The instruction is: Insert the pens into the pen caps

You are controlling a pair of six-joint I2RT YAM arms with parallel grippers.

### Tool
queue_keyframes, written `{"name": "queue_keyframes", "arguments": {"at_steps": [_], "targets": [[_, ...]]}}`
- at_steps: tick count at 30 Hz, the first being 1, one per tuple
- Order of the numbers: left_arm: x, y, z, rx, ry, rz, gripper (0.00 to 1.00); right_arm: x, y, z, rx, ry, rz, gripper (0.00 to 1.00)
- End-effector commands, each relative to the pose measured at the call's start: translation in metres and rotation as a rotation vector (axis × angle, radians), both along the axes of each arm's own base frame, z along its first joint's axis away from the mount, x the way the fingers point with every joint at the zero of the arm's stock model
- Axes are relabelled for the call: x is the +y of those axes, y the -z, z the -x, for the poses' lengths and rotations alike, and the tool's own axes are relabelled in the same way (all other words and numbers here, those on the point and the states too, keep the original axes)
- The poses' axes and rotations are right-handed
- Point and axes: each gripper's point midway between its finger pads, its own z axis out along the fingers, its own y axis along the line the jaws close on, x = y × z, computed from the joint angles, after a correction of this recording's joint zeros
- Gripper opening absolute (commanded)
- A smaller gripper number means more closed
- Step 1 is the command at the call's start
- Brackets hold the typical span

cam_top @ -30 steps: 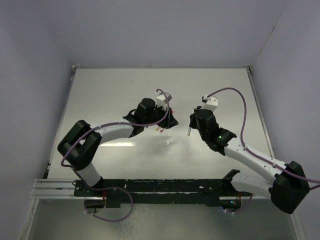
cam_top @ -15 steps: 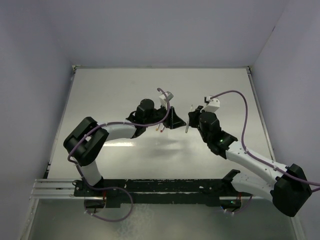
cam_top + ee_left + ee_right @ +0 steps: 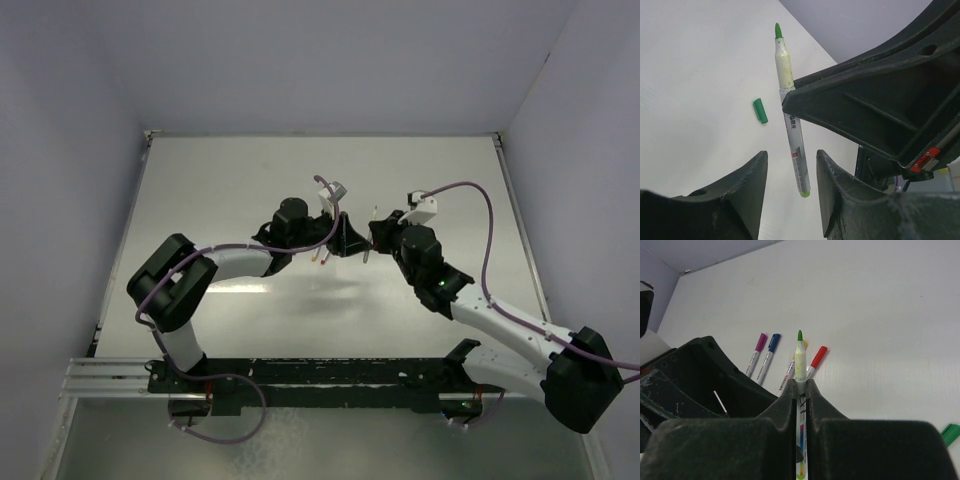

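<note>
Four apparently done, one to go: the purple pen (image 3: 756,354), blue pen (image 3: 769,351) and red pen (image 3: 816,360), plus a fourth half hidden, lay capped on the table (image 3: 880,315) at eleven o'clock of the right gripper (image 3: 800,390), which pinched the bare green pen (image 3: 800,360) tip-up. The green cap (image 3: 760,110) lay empty at the pen's nine o'clock in the left wrist view. The left gripper (image 3: 791,157) stood with jaws spread, gripping nothing.

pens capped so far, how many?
4, side by side on the table: purple-capped pen, blue-capped pen, a third pen with its cap mostly hidden behind the green pen, red-capped pen. The green pen, uncapped, is in the right gripper.
</note>
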Motion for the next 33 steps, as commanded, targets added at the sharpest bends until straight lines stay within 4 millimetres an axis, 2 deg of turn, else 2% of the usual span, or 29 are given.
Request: {"name": "queue_keyframes", "arguments": {"at_steps": [1,12,14,18,22,23,26,28,33], "targets": [[-0.005,-0.012,0.000,-0.035,0.012,0.042,0.46,0.006,-0.016,-0.005,-0.048,-0.010,-0.058,0.00],[-0.006,-0.010,-0.003,-0.027,0.006,0.046,0.36,0.009,-0.014,-0.005,-0.044,-0.015,-0.068,0.00],[-0.006,-0.010,-0.003,-0.027,0.002,0.048,0.28,0.009,-0.014,-0.005,-0.043,-0.015,-0.072,0.00],[-0.005,-0.011,-0.005,-0.029,-0.011,0.052,0.03,0.009,-0.011,-0.005,-0.036,-0.016,-0.068,0.00],[-0.003,-0.010,-0.007,-0.032,-0.031,0.045,0.00,0.007,-0.008,-0.005,-0.028,-0.012,-0.050,0.00],[-0.002,-0.010,-0.007,-0.031,-0.039,0.038,0.00,0.006,-0.008,-0.005,-0.029,-0.007,-0.043,0.02],[0.001,-0.006,-0.012,-0.032,-0.065,0.011,0.00,-0.001,-0.009,-0.004,-0.021,0.013,-0.016,0.25],[0.005,0.001,-0.016,-0.032,-0.092,-0.030,0.00,-0.009,-0.011,-0.002,-0.014,0.045,-0.014,0.36],[0.019,0.018,-0.023,-0.033,-0.158,-0.146,0.00,-0.032,-0.008,0.011,0.031,0.144,-0.045,0.47]]}}
